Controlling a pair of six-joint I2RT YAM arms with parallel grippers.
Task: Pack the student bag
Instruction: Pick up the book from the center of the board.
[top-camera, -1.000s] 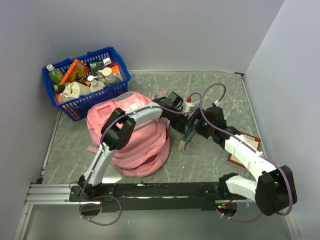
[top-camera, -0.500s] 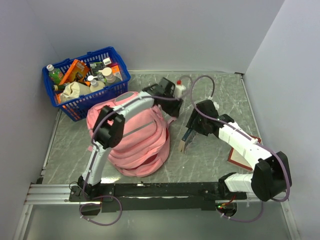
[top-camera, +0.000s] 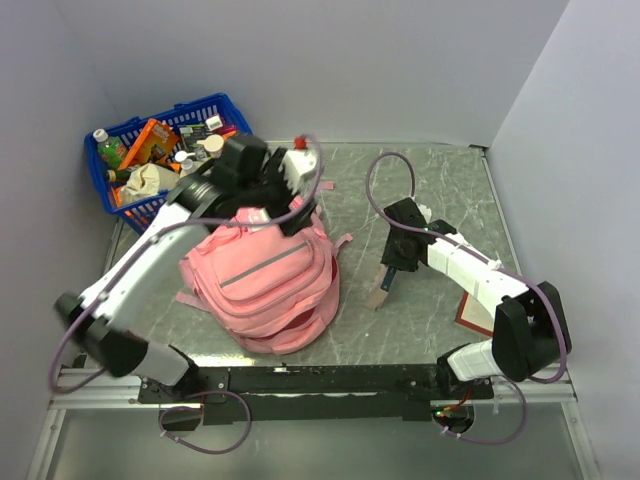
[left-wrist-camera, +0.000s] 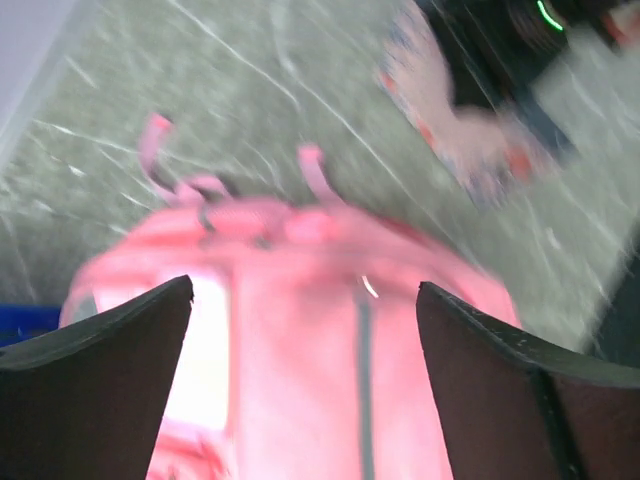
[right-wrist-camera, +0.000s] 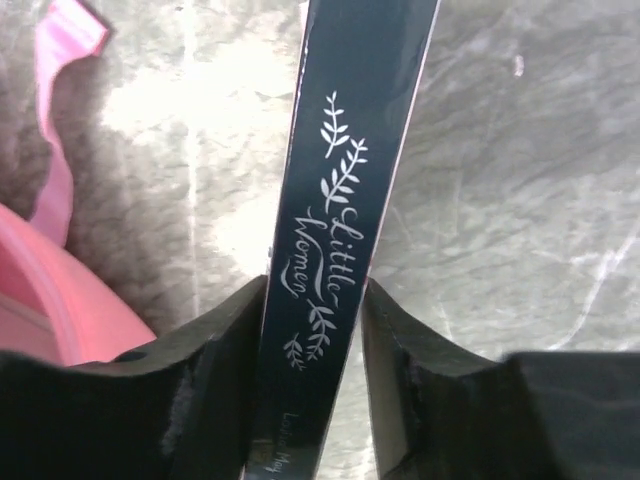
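- Both jaws of the right gripper pinch a dark book by its spine, one pressed to each side. The spine reads "Little Women".
- Seen from above, the book stands tilted, running down from the right gripper to the grey table, with its lower end on the surface.
- On the outer side of those jaws, partly under the right forearm, lies a flat red-edged item.
- On their inner side, just beside the book but not touching it, the student bag lies on the table. A loose pink strap trails between bag and book.
- Over the bag's far end hangs the left gripper, its jaws spread wide with nothing between them.
- The left wrist view is blurred, but it shows the left gripper directly above the student bag, with the bag's grey stripe running between the two fingers.
- Beyond the left jaws, near the bag's far end, sits a blue basket filled with bottles and packets.
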